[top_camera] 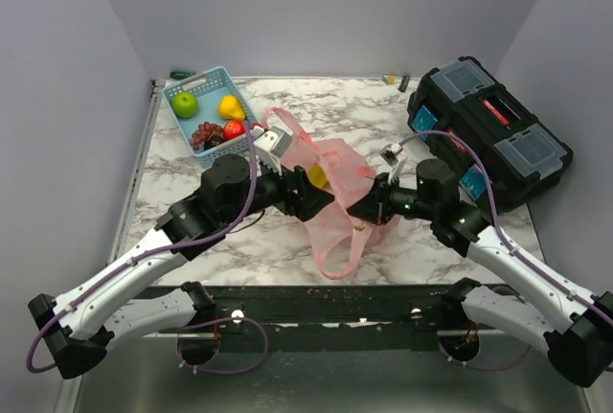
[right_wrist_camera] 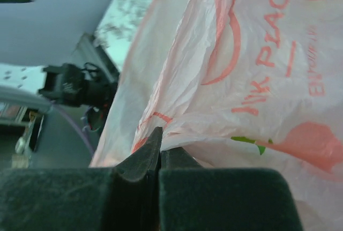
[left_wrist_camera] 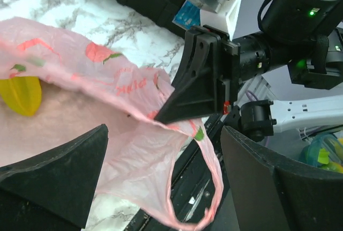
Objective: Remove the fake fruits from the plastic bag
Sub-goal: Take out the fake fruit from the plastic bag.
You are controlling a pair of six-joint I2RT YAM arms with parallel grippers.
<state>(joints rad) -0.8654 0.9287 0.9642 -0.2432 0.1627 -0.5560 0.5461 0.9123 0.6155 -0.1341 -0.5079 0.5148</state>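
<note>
My right end effector (right_wrist_camera: 159,150) is closed on a fold of the plastic bag (top_camera: 335,204), pinching the thin pink film near its rim and holding that side up off the tabletop (top_camera: 287,240). My left end effector (left_wrist_camera: 163,150) is open, its two fingers (left_wrist_camera: 59,177) spread wide over the mouth of the bag with nothing between them but loose film below. It grips nothing.

The bag sits in the middle of the tabletop, between my two arms, with one loop handle hanging toward the near edge. Through the film I see one yellow fruit (left_wrist_camera: 21,96) inside the bag, just behind my open fingers. Whether more pieces lie under the folds I cannot tell; the crumpled plastic hides the rest of the inside.

In the blue basket (top_camera: 182,87) at the far left lie a green apple (top_camera: 185,103), a yellow pear (top_camera: 230,106), a red apple (top_camera: 233,129) and a dark purple piece (top_camera: 206,133), all well apart from the bag. I judge those as finished, so most of the work looks done. What is left, as far as I can see, is the yellow fruit: reach into the mouth with my open left end effector, close on it and lift it clear while my right holds the bag.
</note>
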